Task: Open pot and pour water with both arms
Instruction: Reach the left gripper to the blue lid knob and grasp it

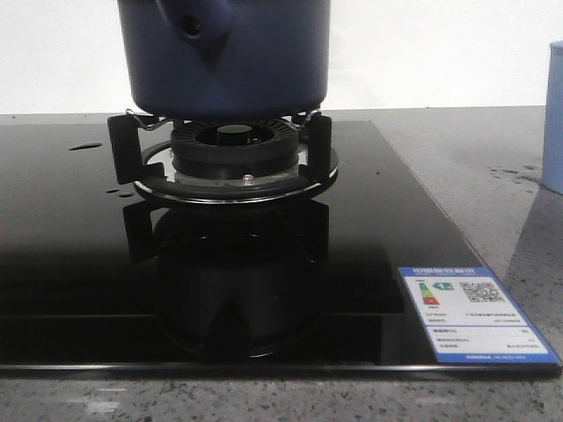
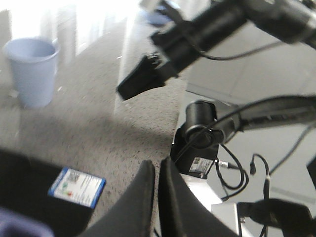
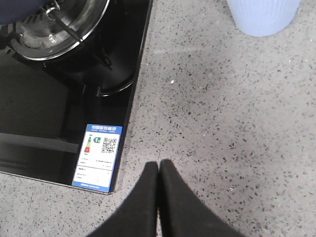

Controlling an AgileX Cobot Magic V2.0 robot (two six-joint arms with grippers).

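i see the large dark navy-blue round pot (image 1: 224,57) sitting on the black metal burner supports (image 1: 123,148) of the glossy black glass stove (image 1: 70,264), its handle stub with the small round hole facing my front camera. my left gripper (image 2: 158,197) has its fingers pressed together on nothing, up over the speckled grey countertop (image 3: 222,113). my right gripper (image 3: 159,197) is likewise pinched together with nothing between, above the counter just beside the stove's blue energy label (image 3: 98,155). a pale blue ribbed cup (image 2: 30,71) stands apart on the counter.
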